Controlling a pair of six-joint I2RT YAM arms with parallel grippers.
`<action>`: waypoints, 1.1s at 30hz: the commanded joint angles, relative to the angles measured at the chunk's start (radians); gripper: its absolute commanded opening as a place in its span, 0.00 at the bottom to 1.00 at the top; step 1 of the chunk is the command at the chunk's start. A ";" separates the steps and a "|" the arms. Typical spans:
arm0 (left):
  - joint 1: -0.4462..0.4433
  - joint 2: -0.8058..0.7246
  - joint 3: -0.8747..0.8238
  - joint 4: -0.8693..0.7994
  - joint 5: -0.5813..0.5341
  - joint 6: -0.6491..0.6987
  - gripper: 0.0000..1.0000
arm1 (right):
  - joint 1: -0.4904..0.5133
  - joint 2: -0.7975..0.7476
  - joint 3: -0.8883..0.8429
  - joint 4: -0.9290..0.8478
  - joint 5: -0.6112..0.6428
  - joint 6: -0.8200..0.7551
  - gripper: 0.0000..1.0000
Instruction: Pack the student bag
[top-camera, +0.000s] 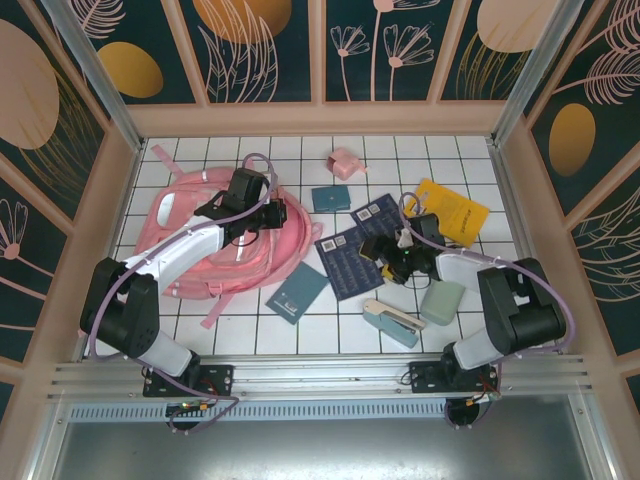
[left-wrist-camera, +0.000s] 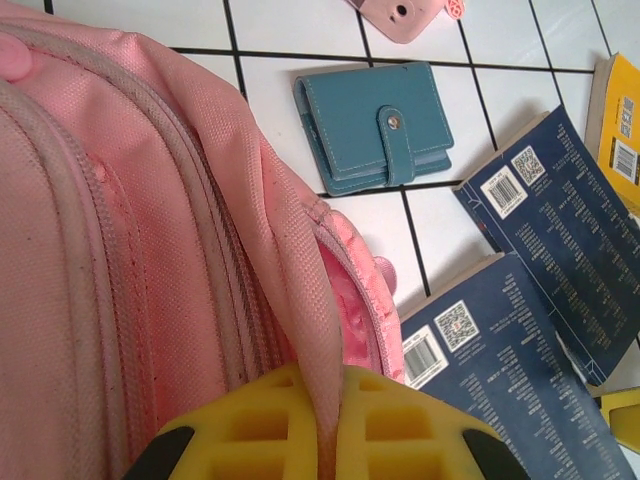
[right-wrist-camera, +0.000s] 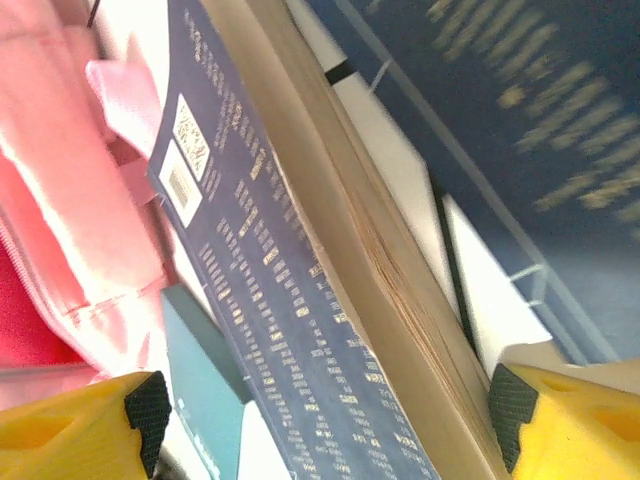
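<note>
Top external view: the student bag (top-camera: 250, 265) lies flat on the counter's (top-camera: 440, 160) left side, long axis left to right, mouth facing right. The left fingers (left-wrist-camera: 260, 430), arm stretched over the bag, pinch a fold of its pink rim. The right fingers (right-wrist-camera: 60, 435) stand wide astride a dark blue book (right-wrist-camera: 290, 300), arm bent leftward.

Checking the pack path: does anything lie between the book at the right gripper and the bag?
Nothing visible. The book lies close beside the bag, whose edge the left gripper pinches. A teal notebook lies just off that line.
</note>
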 joint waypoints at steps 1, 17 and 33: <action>-0.010 0.000 -0.006 0.082 0.052 -0.007 0.00 | 0.023 0.056 0.007 0.028 -0.124 -0.006 0.83; -0.007 -0.019 0.000 0.077 -0.031 -0.017 0.00 | 0.115 0.205 0.209 -0.017 -0.035 -0.014 0.61; -0.004 -0.015 -0.003 0.072 -0.026 -0.033 0.00 | 0.160 0.289 0.271 0.067 -0.074 0.034 0.15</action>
